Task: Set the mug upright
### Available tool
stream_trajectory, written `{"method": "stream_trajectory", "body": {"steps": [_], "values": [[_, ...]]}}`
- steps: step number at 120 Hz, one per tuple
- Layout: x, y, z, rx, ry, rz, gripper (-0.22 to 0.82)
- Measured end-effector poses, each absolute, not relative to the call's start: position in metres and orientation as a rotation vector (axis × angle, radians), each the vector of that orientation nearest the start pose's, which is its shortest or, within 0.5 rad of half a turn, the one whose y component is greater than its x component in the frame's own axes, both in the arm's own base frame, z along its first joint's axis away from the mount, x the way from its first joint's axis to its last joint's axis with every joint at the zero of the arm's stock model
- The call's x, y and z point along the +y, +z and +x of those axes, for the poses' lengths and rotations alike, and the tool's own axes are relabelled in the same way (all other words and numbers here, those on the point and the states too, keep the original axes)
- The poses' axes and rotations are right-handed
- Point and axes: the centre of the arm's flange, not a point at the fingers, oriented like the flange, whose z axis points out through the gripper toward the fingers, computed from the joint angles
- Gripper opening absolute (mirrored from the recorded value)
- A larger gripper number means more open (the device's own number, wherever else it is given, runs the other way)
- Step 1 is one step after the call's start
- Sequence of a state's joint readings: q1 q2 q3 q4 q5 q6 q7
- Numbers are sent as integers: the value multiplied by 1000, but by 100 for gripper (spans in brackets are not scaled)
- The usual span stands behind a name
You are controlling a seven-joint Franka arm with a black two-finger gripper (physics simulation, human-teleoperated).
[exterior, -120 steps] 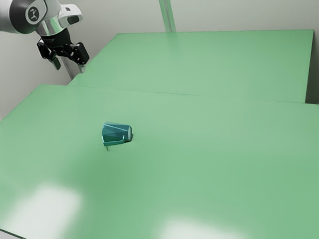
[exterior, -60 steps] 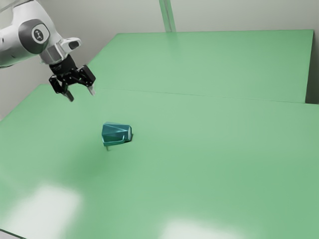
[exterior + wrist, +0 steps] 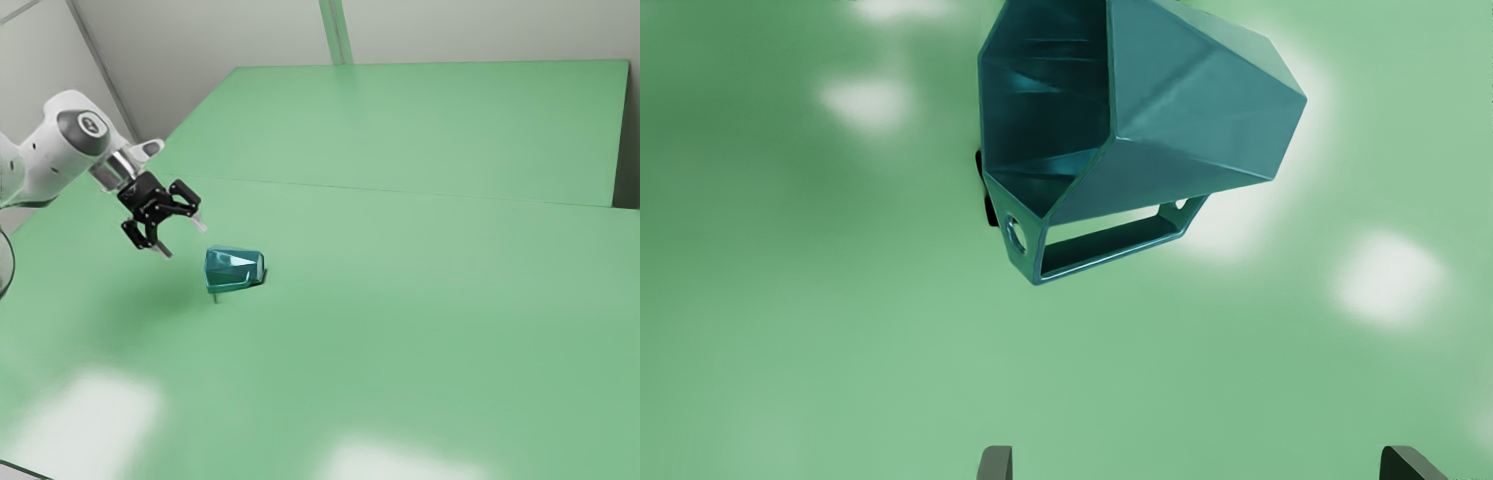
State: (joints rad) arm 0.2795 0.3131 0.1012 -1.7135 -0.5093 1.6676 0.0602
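The mug (image 3: 234, 268) lies on its side on the table (image 3: 400, 350), not upright. In the exterior view it is just beyond the fingers (image 3: 202, 225), toward that view's right and a little nearer; they do not touch it. Its long axis runs roughly from the exterior view's left to its right, with the wide mouth toward the arm (image 3: 72, 145) and the narrower base pointing away. The handle (image 3: 1106, 250) runs along the near side, low down, and the wrist view has that side turned toward the fingers.

The fingers stand wide apart with nothing between them. The line from one fingertip to the other runs nearly along the mug's length in the wrist view, so closing straight down on the body would likely meet it end to end. I judge that the coming move turns on this: either a turn of the hand to grip across the body, or a pinch at the rim with one finger inside the mouth. Then the mouth has to swing up and the base down, and the handle could catch on the table.

Compared with the earlier exterior frames, the arm has come down from the far left, closing most of the way to the mug, while the mug keeps its place and pose.
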Motion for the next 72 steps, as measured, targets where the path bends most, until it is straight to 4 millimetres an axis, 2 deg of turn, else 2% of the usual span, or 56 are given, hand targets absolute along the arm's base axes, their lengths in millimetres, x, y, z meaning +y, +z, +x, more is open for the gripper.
{"method": "stream_trajectory", "body": {"steps": [32, 72], "values": [[183, 357, 601, 579, -305, 2480, 60], [198, 331, 620, 557, -251, 2458, 60]]}}
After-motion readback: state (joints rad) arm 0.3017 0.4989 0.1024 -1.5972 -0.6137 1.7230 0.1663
